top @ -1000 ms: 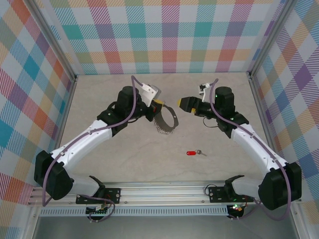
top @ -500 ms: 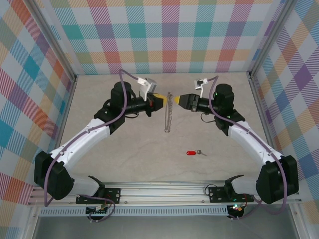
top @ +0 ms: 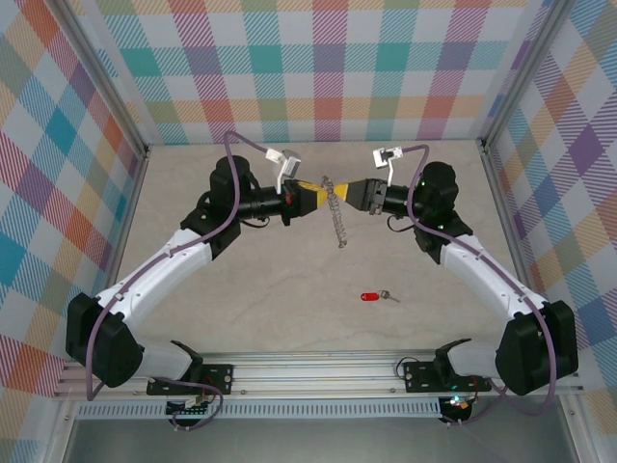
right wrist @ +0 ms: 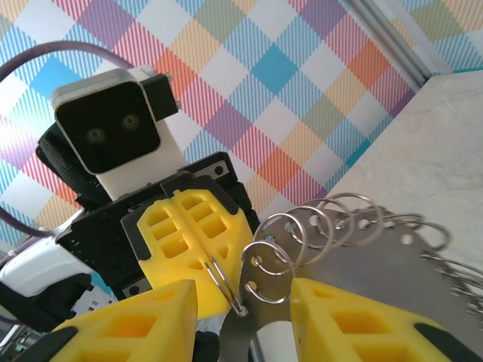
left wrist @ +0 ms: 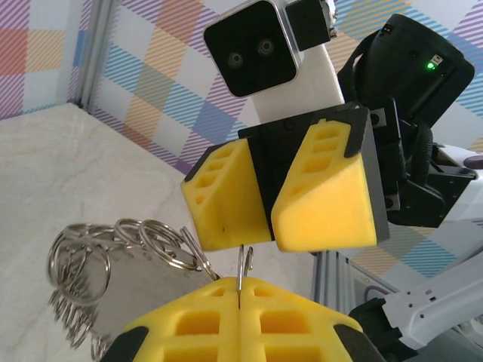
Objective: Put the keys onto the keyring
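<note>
Top view: left fingers [top: 314, 196] and right fingers [top: 355, 193] point tip to tip over the desk [top: 222, 289], close together. The keyring [top: 335, 210] sits between the two sets of fingertips and hangs edge-on below them like a chain. The keys [top: 372, 297], red tag plus small silver key, lie flat on the desk, well apart from both sets of fingers, toward the arm bases and nearer the right arm.

Left wrist view: left fingers [left wrist: 240, 294] are pressed together, clamped on a thin wire loop of the keyring [left wrist: 113, 253]. The rest of the hoop, with its small loops, hangs off to the left of these fingers. Right fingers [left wrist: 317, 200] face them just above the clamped wire, with a dark gap between the two yellow pads.

Right wrist view: right fingers [right wrist: 324, 313] are apart, straddling the keyring [right wrist: 355, 256]. One small loop sits in the gap and there is clear space beside the left-hand pad, so no squeeze can be made out. Opposite, left fingers [right wrist: 198, 245] are together, pinching a loop at their tips.
</note>
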